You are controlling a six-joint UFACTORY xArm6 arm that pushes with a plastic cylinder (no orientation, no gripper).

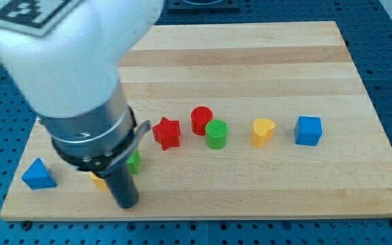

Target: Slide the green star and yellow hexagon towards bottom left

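my tip (127,203) rests at the board's (250,61) bottom left, just in front of a half-hidden green block (135,162) and yellow block (99,180). there is no pincer, just a bare rod. a blue triangle (38,175) lies at the view's left.

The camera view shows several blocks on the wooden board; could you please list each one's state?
Blue triangular block: flat, apart.
Green block: mostly hidden behind the arm.
Yellow block: mostly hidden.
Red star: flat, apart.
Red cylinder: upright, touching green cylinder.
Yellow heart: flat.
Blue cube: flat.
My tip: beside the hidden pair.

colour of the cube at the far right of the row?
Blue cube, clearest in the camera view.
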